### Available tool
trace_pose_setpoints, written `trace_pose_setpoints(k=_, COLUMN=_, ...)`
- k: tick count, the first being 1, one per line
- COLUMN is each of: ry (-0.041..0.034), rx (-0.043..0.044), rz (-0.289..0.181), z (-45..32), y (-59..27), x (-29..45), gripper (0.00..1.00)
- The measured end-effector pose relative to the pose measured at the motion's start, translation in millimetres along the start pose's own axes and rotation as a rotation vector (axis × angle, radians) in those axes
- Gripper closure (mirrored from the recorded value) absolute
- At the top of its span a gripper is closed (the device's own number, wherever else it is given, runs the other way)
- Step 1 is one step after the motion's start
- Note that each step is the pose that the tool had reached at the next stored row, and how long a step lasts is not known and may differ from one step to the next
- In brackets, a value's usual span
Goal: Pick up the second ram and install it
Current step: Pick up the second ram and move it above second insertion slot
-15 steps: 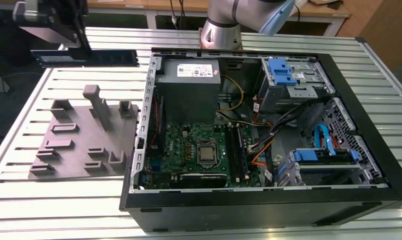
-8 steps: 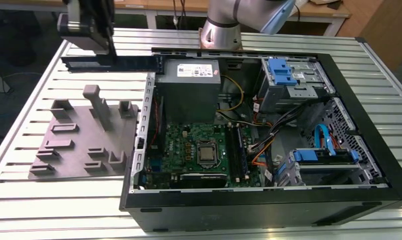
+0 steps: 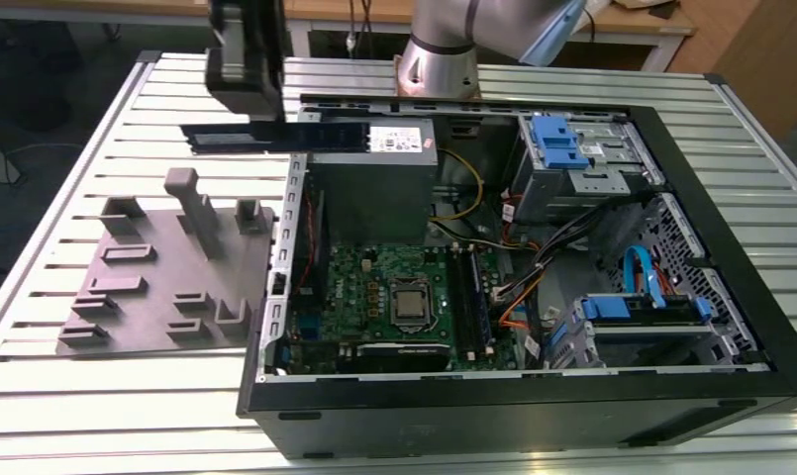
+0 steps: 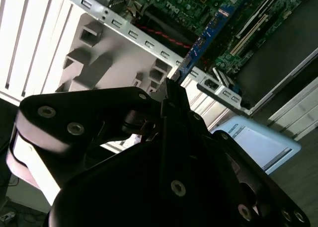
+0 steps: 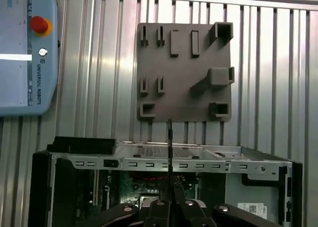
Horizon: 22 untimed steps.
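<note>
Pinching the second ram (image 3: 233,138) by the middle of its top edge, my gripper (image 3: 247,111) clamped narrow on its flat faces with the computer case (image 3: 531,406) just beside, I judge it light, stiff, thin and fragile, best held clear of its contacts.

The table (image 3: 94,396) is lit evenly from above, and soft white glare is seen on its metal slats in the exterior view. The floor (image 3: 29,79) at 11 o'clock there is left dark. The inside of the case (image 3: 504,416) is dimmer. Short soft shadows are cast by the tray (image 3: 160,287) pegs. In the second wrist view the gripper (image 4: 171,87) is seen dark and blurred, and the ram (image 4: 201,44) it holds is lit blue.
</note>
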State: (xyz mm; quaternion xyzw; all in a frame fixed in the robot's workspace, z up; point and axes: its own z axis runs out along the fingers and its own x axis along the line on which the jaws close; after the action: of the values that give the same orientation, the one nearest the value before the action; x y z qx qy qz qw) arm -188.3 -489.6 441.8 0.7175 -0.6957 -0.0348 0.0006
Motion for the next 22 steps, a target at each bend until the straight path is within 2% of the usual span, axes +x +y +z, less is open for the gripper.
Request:
trace_pose_setpoints(k=17, ry=-0.0002, rx=-0.0043, rz=0.000, z=11.3, y=-77.7, x=3.0, gripper=0.87)
trace_pose_setpoints(k=22, ry=-0.0002, rx=-0.0064, rz=0.000, z=18.5, y=-100.8, x=4.1, gripper=0.87)
